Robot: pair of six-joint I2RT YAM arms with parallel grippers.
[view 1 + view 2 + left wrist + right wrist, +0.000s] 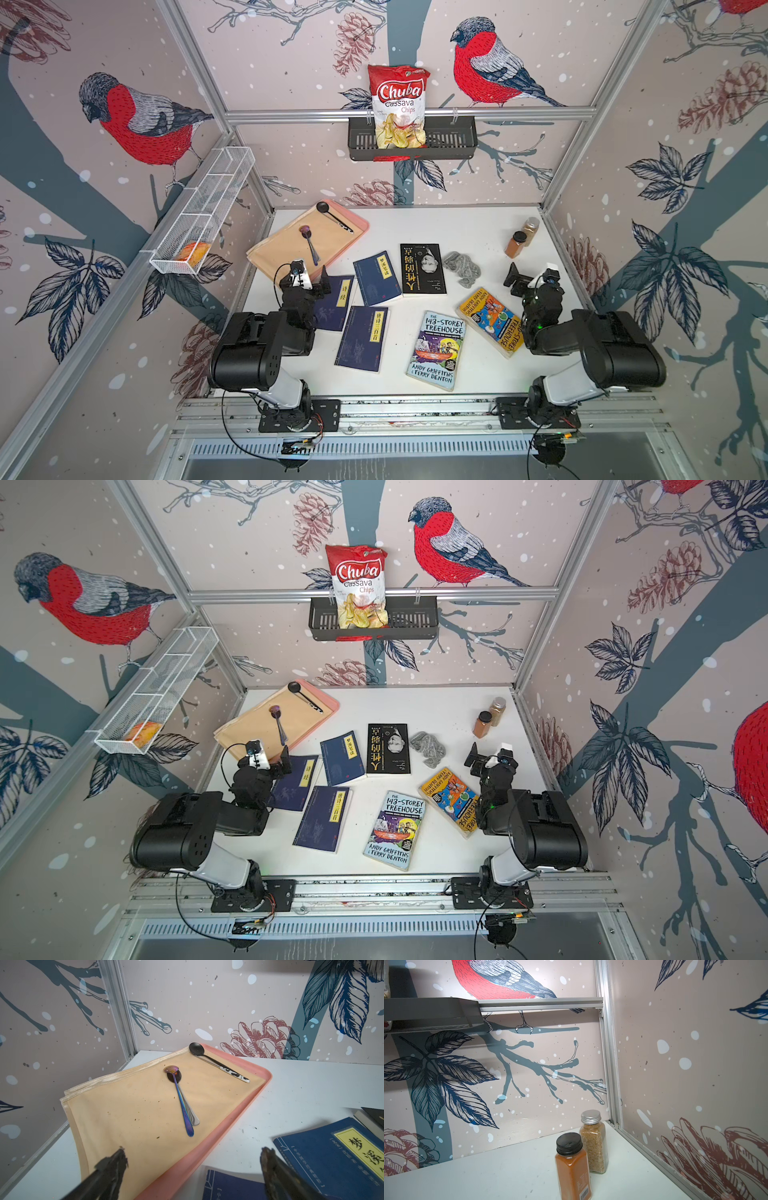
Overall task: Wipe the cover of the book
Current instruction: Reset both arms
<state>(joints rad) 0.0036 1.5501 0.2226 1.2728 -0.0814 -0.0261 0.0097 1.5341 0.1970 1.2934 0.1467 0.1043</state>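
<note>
Several books lie flat on the white table (pixel 478 232): three dark blue ones (pixel 376 278), a black one (pixel 422 269) and two colourful Treehouse paperbacks (pixel 440 349). A crumpled grey rag (pixel 462 268) lies just right of the black book; neither gripper touches it. My left gripper (pixel 309 279) hovers open over the leftmost blue book (pixel 228 1186) and the tray's edge, empty, with its fingertips (pixel 118 1159) far apart. My right gripper (pixel 524 279) is raised beyond the yellow Treehouse book (pixel 490 320), open and empty. Its fingers do not show in the right wrist view.
A pink tray (pixel 360 221) at the back left carries a beige cloth (pixel 135 1109) and spoons (pixel 182 1103). Two spice bottles (pixel 572 1165) stand at the back right. A black basket (pixel 453 139) with a chips bag hangs on the back wall, a white wire basket (pixel 203 212) on the left wall.
</note>
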